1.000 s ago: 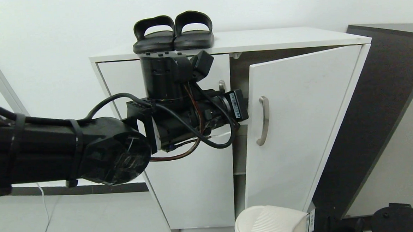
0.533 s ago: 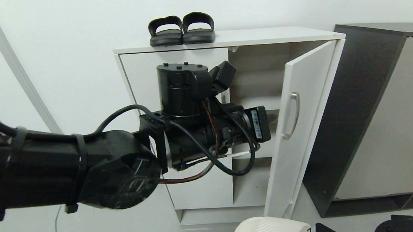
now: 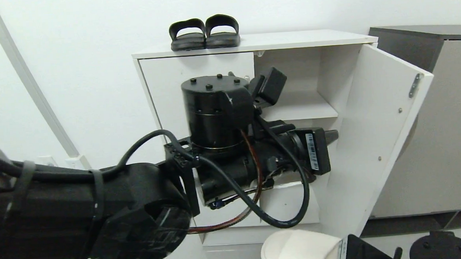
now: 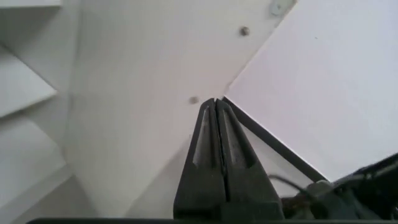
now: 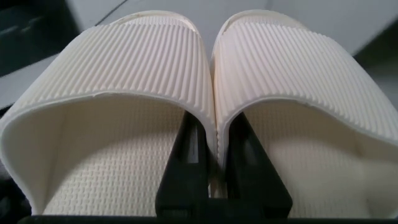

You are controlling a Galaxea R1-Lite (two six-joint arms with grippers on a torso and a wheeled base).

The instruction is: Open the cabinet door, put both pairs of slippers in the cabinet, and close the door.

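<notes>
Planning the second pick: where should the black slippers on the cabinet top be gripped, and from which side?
Probably pinch the two inner strap walls of the black slippers where they meet, coming level from the front. They sit side by side on the cabinet top, strap openings facing the robot, so one finger can enter each. The right gripper holds the white slippers that way.

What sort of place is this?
Likely a home-style entryway setup, maybe a lab mock-up: white cabinet with shelves, door open; black slippers on top; cream slippers in front; plain white wall behind.
</notes>
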